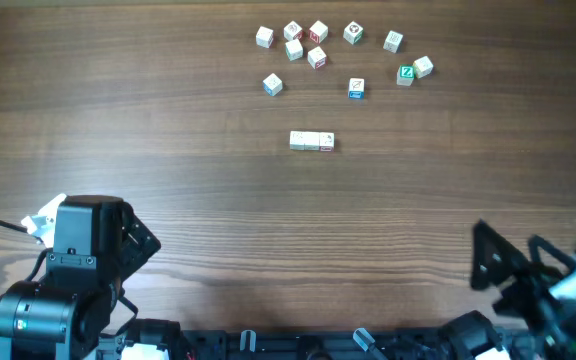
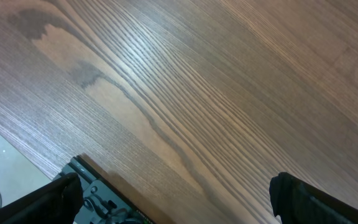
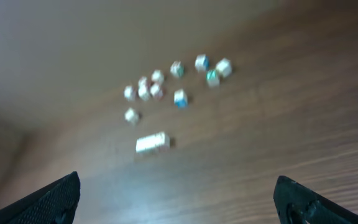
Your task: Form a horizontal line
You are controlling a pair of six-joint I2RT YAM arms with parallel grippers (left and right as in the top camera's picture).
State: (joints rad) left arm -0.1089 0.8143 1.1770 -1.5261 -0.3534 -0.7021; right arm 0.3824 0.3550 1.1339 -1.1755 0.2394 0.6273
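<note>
The horizontal line (image 1: 311, 141) is a short row of three whitish letter cubes touching side by side at the table's middle; the right one has a red mark. It shows blurred in the right wrist view (image 3: 152, 143). My left gripper (image 2: 176, 196) is open and empty over bare wood at the near left edge; in the overhead view its arm (image 1: 78, 265) sits at the front left. My right gripper (image 3: 179, 199) is open and empty; its arm (image 1: 538, 275) sits at the front right. Both are far from the row.
Several loose letter cubes (image 1: 317, 45) with red, blue and green marks lie scattered behind the row, among them a green one (image 1: 405, 74) and a blue one (image 1: 356, 90). They show blurred in the right wrist view (image 3: 179, 81). The table's front edge (image 2: 48, 165) is by the left gripper.
</note>
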